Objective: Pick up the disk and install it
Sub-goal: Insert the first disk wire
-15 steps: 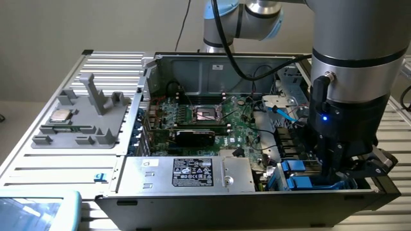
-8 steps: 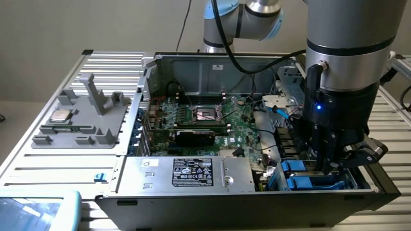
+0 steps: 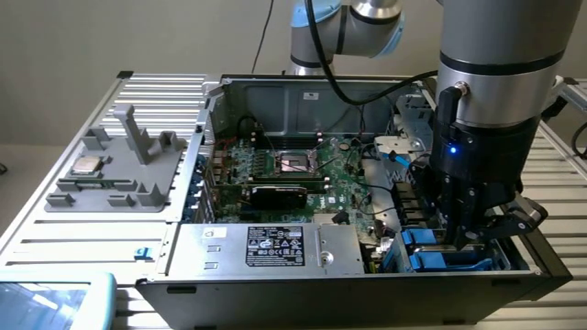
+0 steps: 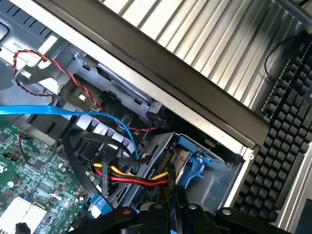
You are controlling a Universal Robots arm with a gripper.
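Wrist view shows your claw (image 4: pixel 170 204) closed, fingers together, right by the disk (image 4: pixel 189 161) standing in the corner drive bay (image 4: pixel 222 170) beside the red-and-yellow cables (image 4: pixel 141 179), so a skewed push could jam its blue bracket or snag them.

My fingers (image 4: pixel 171 194) stand low inside the drive bay (image 4: pixel 222 181), and room here is tight; the red, yellow and black power leads (image 4: pixel 139 178) cross just beside them; a blue data cable (image 4: pixel 73 111) loops a little beyond those leads; on the fingers' other side a blue bracket (image 4: pixel 197 168) stands close; past it the bay's wall and the dark case rim (image 4: pixel 195 100) close that way; beyond the leads the silver box (image 3: pixel 275 246) walls off its side; straight above my fingers the case is open; outside the rim, slatted table (image 4: pixel 219 44) runs free to a keyboard (image 4: pixel 287 146).
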